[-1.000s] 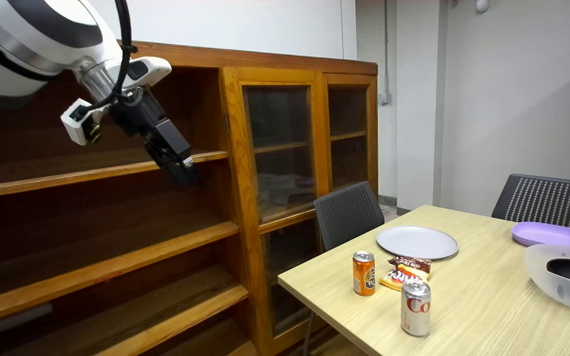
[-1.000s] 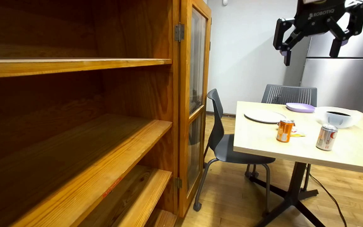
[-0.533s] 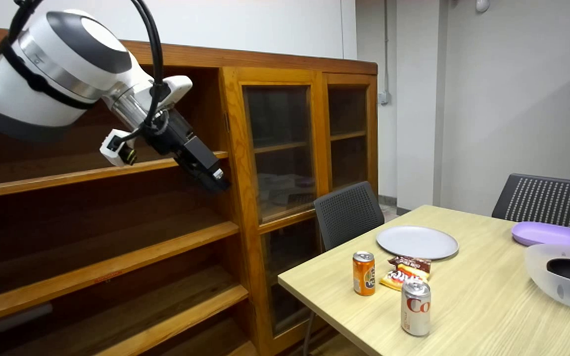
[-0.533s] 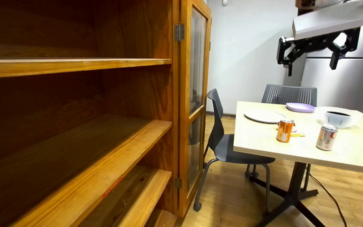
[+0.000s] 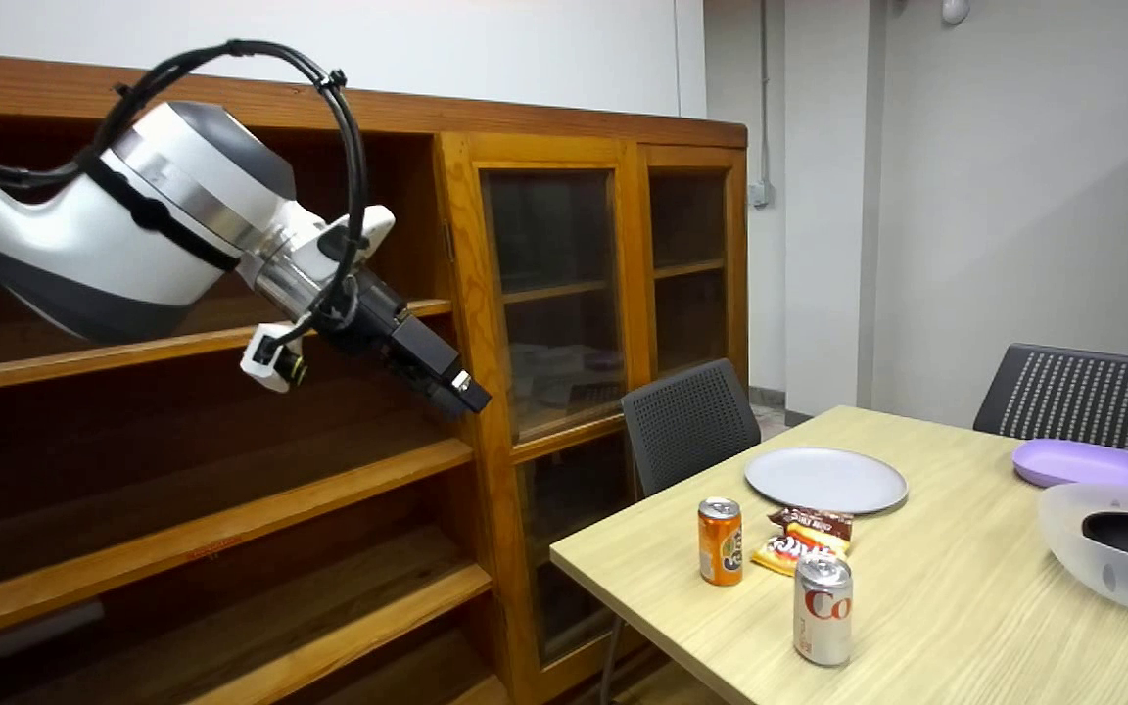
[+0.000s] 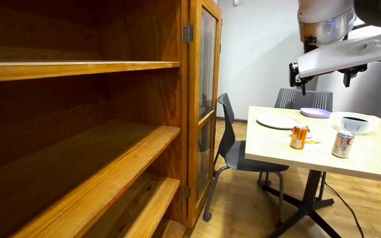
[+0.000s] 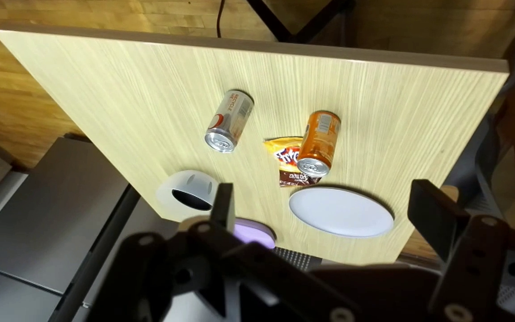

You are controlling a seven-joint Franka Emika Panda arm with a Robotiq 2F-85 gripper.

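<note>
My gripper (image 7: 323,184) is open and empty, its fingers wide apart in the wrist view. It hangs higher than the table (image 5: 956,597) in both exterior views (image 5: 469,399) (image 6: 325,88) and touches nothing. An orange can (image 5: 721,543) stands upright near the table edge. A silver can (image 5: 823,612) stands upright nearby. A yellow and brown snack bag (image 5: 801,548) lies beside the orange can. A pale grey plate (image 5: 826,480) lies behind them. In the wrist view, the plate (image 7: 341,212), orange can (image 7: 319,141), bag (image 7: 286,154) and silver can (image 7: 230,118) show beyond the fingers.
A frosted bowl with a dark inside (image 5: 1073,558) and a purple dish (image 5: 1093,465) stand on the table. A wooden cabinet (image 5: 544,392) with open shelves is behind the arm. A dark chair (image 5: 691,431) is at the table's side; another chair (image 5: 1093,392) is farther off.
The arm has moved steadily lower, and to the right in an exterior view, bringing the gripper closer to the table. The gripper has stayed open. The table items have not moved.
</note>
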